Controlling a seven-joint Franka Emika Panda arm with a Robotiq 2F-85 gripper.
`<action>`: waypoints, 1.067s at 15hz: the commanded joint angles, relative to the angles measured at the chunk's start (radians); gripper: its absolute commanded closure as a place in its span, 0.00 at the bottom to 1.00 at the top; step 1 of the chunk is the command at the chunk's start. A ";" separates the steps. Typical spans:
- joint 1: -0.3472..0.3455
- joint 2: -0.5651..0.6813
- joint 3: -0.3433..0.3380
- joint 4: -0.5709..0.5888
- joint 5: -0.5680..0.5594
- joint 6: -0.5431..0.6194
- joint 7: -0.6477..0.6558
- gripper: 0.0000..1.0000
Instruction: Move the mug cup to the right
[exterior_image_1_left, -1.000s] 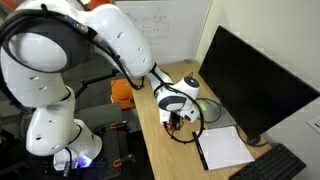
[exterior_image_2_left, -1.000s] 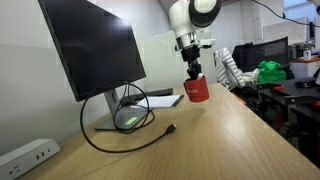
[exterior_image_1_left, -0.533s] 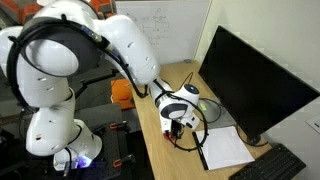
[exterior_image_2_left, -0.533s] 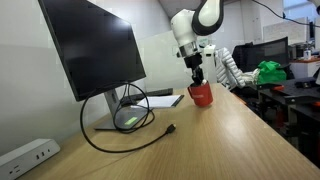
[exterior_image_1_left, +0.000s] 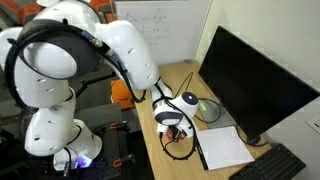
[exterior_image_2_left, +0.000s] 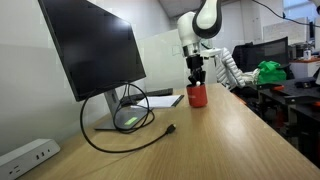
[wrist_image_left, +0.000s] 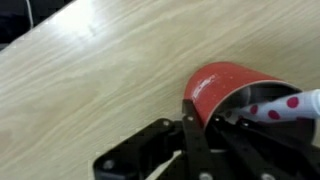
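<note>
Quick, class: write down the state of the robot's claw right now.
Claw: closed on the rim of the red mug.

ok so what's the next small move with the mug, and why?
Probably just open the jaws to release: the red mug looks seated upright on the desk, with the gripper clamped on its rim from above. Full contact with the desk isn't certain.

No text, brand or number can be read. In an exterior view the whiteboard (exterior_image_1_left: 170, 25), at twelve o'clock, carries faint handwriting too small to make out. In the wrist view the mug (wrist_image_left: 225, 85), at four o'clock, has a red wall with a small whitish marking.
</note>
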 joint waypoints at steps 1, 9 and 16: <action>0.023 -0.042 -0.035 -0.059 0.034 0.081 0.105 0.98; 0.035 -0.087 -0.069 -0.098 0.073 -0.038 0.231 0.98; 0.038 -0.137 -0.085 -0.125 0.103 -0.038 0.452 0.98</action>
